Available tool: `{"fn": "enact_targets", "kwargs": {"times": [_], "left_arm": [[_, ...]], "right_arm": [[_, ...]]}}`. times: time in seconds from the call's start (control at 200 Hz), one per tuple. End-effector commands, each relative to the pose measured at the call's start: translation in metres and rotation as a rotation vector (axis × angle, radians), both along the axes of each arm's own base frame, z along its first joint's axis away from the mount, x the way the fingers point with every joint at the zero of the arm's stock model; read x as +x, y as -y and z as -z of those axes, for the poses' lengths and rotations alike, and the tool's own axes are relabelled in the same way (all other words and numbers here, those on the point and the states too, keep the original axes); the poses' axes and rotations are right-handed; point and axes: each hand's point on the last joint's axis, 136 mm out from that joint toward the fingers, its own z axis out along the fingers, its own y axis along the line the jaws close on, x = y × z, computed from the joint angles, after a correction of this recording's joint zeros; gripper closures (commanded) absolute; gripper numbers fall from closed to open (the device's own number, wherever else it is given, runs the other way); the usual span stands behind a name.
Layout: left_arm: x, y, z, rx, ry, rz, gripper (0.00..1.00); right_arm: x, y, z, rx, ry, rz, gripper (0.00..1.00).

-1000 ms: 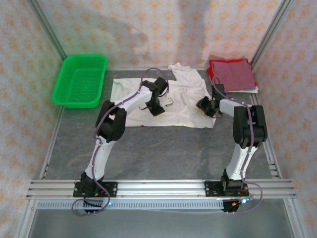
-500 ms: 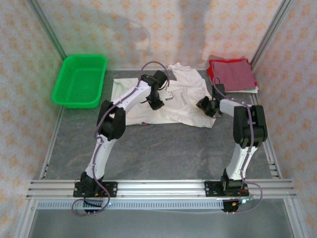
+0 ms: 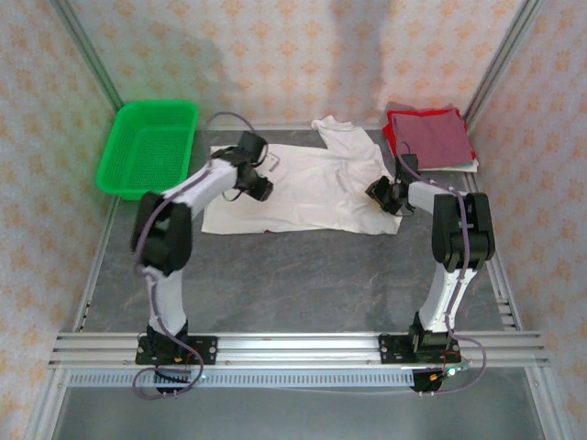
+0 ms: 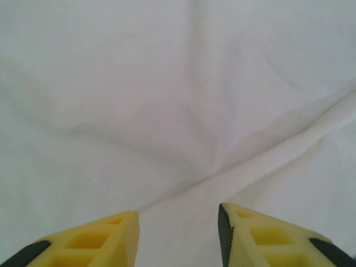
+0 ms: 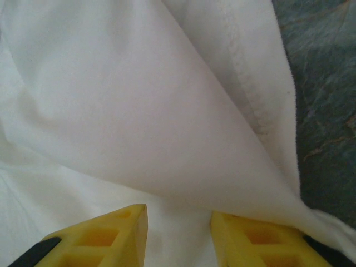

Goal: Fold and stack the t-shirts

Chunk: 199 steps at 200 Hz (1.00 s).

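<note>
The white t-shirt (image 3: 321, 188) lies spread out, plain side up, across the back middle of the grey table (image 3: 303, 275). My left gripper (image 3: 260, 188) hovers over its left part, open, with smooth white cloth (image 4: 178, 100) under the yellow fingers (image 4: 105, 236). My right gripper (image 3: 379, 195) is at the shirt's right edge, also open, its fingers (image 5: 111, 233) straddling a raised fold of the cloth (image 5: 139, 111) next to a hem. The dark red t-shirt (image 3: 426, 136), folded square, rests at the back right corner.
A green mesh basket (image 3: 147, 147) stands at the back left. A white sleeve or flap (image 3: 344, 133) sticks out toward the back wall. Bare grey table (image 5: 328, 83) shows just right of the shirt's edge. Metal frame rails border both sides.
My left gripper has swept left across the shirt from its middle to its left part, and the cloth there lies flatter. The right gripper has stayed at the right edge.
</note>
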Motion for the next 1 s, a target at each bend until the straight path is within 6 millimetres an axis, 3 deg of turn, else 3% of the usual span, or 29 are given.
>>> {"fn": "enact_targets", "kwargs": {"times": [0.0,0.075,0.19,0.295,0.46,0.626,0.851,0.991], "left_arm": [[0.015,-0.03,-0.037,-0.213,0.218,-0.407,0.57],[-0.01,-0.061,-0.009,-0.224,0.156,-0.604,0.58],[-0.047,-0.085,0.035,-0.193,0.04,-0.716,0.59],[-0.077,-0.106,0.062,-0.171,-0.045,-0.813,0.61],[-0.111,-0.122,0.084,-0.139,-0.11,-0.857,0.61],[-0.149,-0.116,0.102,-0.17,-0.206,-0.875,0.61],[-0.213,-0.121,0.09,-0.202,-0.236,-0.922,0.62],[-0.214,-0.113,0.064,-0.296,-0.184,-0.886,0.62]], "right_arm": [[-0.015,0.018,0.034,-0.056,-0.111,0.055,0.63],[-0.02,0.019,0.033,-0.052,-0.119,0.063,0.63],[-0.033,0.019,0.031,-0.042,-0.125,0.075,0.63],[-0.049,0.02,0.031,-0.043,-0.147,0.087,0.62],[-0.076,0.02,0.029,-0.03,-0.164,0.104,0.62],[-0.109,0.02,0.028,-0.036,-0.195,0.096,0.6],[-0.157,0.024,0.03,-0.052,-0.242,0.116,0.6],[-0.158,0.022,0.02,-0.043,-0.221,0.101,0.59]]}}
